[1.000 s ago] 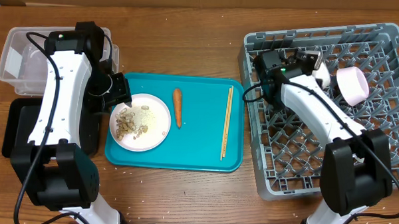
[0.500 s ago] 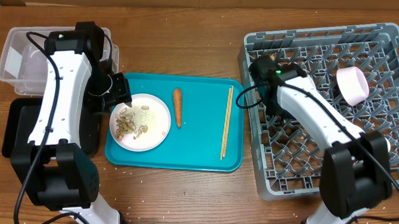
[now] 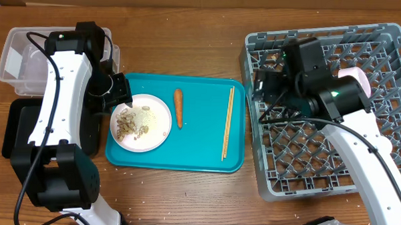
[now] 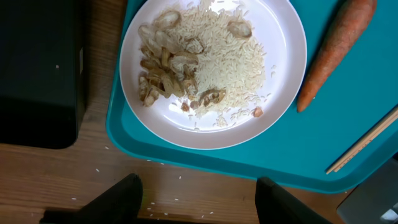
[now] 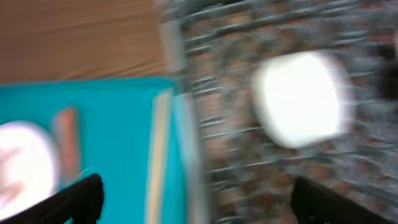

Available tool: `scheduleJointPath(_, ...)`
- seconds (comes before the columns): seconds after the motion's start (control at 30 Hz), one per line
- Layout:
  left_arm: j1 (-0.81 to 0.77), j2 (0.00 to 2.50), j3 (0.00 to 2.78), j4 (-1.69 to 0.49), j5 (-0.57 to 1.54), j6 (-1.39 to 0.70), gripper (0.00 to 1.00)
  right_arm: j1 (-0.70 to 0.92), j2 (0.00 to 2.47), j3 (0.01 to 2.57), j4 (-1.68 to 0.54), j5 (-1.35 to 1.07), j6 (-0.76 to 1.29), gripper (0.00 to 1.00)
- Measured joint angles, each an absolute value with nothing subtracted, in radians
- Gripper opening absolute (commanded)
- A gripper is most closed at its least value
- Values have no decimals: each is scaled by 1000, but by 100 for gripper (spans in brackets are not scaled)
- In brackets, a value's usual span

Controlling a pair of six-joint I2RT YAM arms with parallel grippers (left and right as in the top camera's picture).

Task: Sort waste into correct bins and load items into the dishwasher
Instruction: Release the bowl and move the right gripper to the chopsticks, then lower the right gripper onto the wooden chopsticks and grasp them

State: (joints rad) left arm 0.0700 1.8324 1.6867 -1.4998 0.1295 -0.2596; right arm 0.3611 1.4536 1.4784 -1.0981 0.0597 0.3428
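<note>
1. The round white plate lies at the left end of the teal tray. Beige food scraps and rice grains sit on it.
2. The orange carrot lies on the teal tray just to the right of the plate.
3. The wooden chopsticks lie side by side by the tray's right edge, well apart from the carrot.
4. The left tool hangs by the far left edge of the plate. Its two fingers are wide apart and nothing is between them.
5. The black tray lies just left of the teal tray. The clear tub stands beyond it, in the far left corner.
6. A few loose grains lie on the wooden surface beside the teal tray.
7. The grey dish rack fills the right side. The pink bowl sits in its far right part, half hidden by the right arm.
8. The right tool is over the far left part of the rack. Its view is very blurred, but its fingers are wide apart with nothing held.
9. A round white thing lies in the rack below that tool. It is too blurred to name.
</note>
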Motion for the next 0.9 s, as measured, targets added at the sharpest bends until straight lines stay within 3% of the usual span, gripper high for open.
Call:
scheduleJointPath(0.27,70,1832,1687,-1496,130,-260,61,501,1568,1478,-1092,-169,311,84)
scheduleJointPath(0.4,70,1832,1687,-1496,130,-260,61,556,1664,1478,-1076,-172,344,78)
scheduleJointPath(0.9,70,1832,1687,-1496,130,-260,61,623,1937,1478,-1055,-89,529,73)
